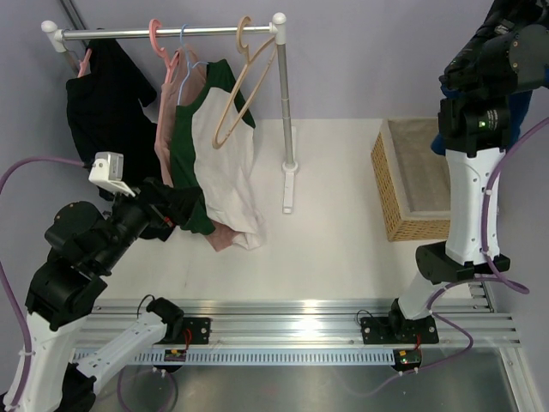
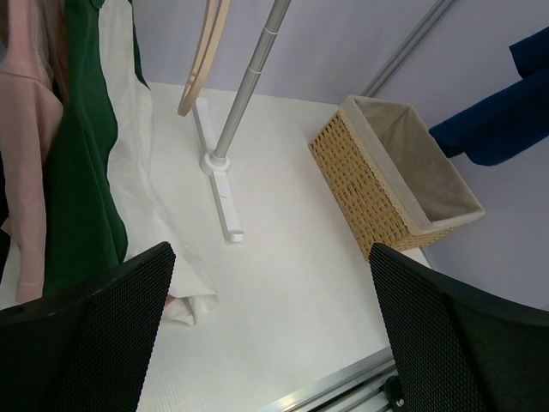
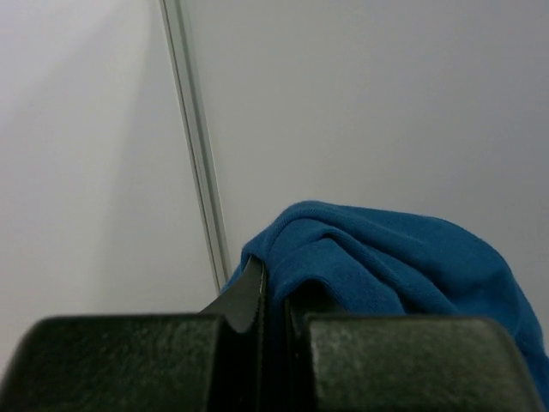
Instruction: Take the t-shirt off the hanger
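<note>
Blue t-shirt (image 3: pixel 386 257) bunched, held aloft; tan wooden hanger (image 2: pixel 204 56) hangs bare.

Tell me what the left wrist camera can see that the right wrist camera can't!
Only the left wrist view shows the woven basket, part of the wooden hanger, the rack's pole, the white shirt with green sleeves and the open left gripper. Only the right wrist view shows the right gripper, shut tight on a fold of the blue t-shirt. Both show that t-shirt and the plain wall; from the left wrist it is just a blue bit at the right edge.
</note>
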{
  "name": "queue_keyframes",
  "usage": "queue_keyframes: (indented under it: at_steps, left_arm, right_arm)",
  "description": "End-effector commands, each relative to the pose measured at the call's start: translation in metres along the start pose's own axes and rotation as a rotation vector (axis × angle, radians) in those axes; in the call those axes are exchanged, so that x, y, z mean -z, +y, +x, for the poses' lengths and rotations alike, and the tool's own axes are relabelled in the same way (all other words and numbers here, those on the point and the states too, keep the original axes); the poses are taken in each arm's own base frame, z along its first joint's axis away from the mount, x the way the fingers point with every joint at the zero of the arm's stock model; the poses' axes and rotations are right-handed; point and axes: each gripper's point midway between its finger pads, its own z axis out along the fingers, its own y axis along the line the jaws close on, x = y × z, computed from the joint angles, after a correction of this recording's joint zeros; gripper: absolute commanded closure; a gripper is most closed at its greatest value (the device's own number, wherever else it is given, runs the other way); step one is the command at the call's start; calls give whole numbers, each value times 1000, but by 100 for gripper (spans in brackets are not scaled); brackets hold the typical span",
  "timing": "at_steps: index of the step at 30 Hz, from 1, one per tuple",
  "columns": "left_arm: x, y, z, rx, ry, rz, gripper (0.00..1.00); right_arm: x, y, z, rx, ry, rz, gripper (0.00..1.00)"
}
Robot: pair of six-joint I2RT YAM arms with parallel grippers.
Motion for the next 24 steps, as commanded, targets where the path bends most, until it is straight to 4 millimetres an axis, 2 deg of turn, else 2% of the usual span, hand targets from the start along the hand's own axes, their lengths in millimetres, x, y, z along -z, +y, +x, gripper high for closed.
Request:
queue_keyframes:
  at_steps: [1,3,4,6,7,8,10,11,12,15,16,18,20,24]
  left_arm:
    - [-4,-8,-6,24,-27,38,1]
    - [-4,-8,-6,24,-25,39,1]
    - [-4,-9,-6,24,-27,40,1]
    - [-1,-7,-6,19,-25,30,1]
    - [1,-6,-7,18,-26,27,1]
    - [2,-5,-7,12,-26,22,1]
    - [5,-4,-6,6,-14,12,1]
    - [7,-2,-4,2,-3,3,1]
    - [10,-2,-6,0,-4,1,1]
    - [15,2,-5,1,2,-21,1]
    - [17,3,-5,2,0,-25,1]
    - [20,7,-3,4,7,-41,1]
    - [20,9,-1,6,12,-50,1]
    - [20,8,0,19,14,-49,1]
  right_arm:
    - [-2,6,21,28,23,19,100]
    - [-2,7,44,47,69,32,100]
    - [2,15,68,86,111,17,100]
    - [6,18,96,71,158,27,100]
    - [12,24,124,104,204,15,100]
    - [16,26,137,60,227,30,100]
    - [31,31,187,116,323,13,100]
    - [36,36,201,65,349,14,100]
    - [47,37,230,98,404,3,100]
    - [65,42,271,70,484,2,100]
    - [74,43,291,89,520,-1,100]
    - [87,40,320,109,576,26,100]
    - [92,35,336,84,615,61,100]
    - [102,7,372,88,740,159,100]
